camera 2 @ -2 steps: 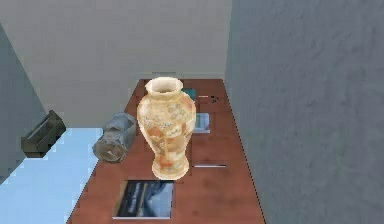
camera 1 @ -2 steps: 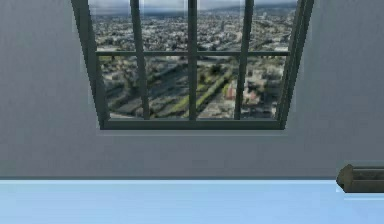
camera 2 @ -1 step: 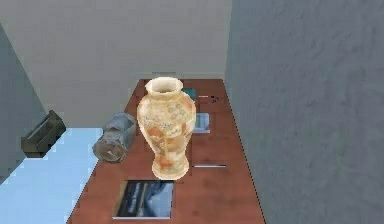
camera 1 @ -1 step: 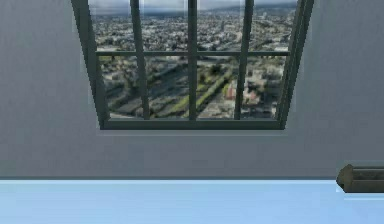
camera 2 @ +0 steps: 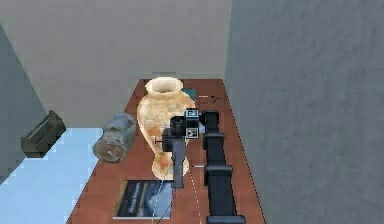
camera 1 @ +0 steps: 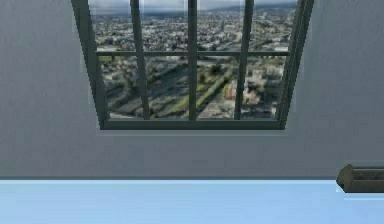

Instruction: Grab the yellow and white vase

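A cream-yellow vase (camera 2: pixel 160 112) with a wide mouth and a narrow foot stands on the brown wooden table (camera 2: pixel 228 120) in the arm side view. The dark arm (camera 2: pixel 218 175) rises from the bottom edge just to the vase's right. At its far end, the gripper (camera 2: pixel 177 160) lies against the vase's lower right side. I cannot tell whether it holds anything, because the vase stands on the table right behind it.
A grey cylindrical object (camera 2: pixel 113 140) lies at the table's left edge and a flat dark book or frame (camera 2: pixel 140 200) at its near end. A dark box (camera 2: pixel 43 133) sits on the pale blue floor. Ahead is a grey wall with a large window (camera 1: pixel 190 60); a dark object (camera 1: pixel 362 178) is at the right edge.
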Controlling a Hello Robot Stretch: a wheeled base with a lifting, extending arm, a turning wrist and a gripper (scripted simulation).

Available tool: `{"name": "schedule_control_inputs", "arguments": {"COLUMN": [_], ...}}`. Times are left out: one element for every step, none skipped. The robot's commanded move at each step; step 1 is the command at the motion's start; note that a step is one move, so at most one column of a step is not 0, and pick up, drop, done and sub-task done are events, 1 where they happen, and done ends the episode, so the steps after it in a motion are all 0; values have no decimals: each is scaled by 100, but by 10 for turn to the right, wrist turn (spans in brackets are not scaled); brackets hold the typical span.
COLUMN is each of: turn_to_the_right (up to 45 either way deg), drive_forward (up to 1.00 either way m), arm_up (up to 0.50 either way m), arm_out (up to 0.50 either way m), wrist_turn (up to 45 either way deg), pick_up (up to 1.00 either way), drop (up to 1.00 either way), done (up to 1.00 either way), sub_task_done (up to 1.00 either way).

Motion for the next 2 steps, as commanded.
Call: {"name": "schedule_control_inputs", "arguments": {"turn_to_the_right": [0, 0], "drive_forward": [0, 0], "arm_up": [0, 0], "arm_out": [0, 0], "wrist_turn": [450, 450], "pick_up": [0, 0], "drop": [0, 0], "done": [0, 0], "sub_task_done": [0, 0]}}
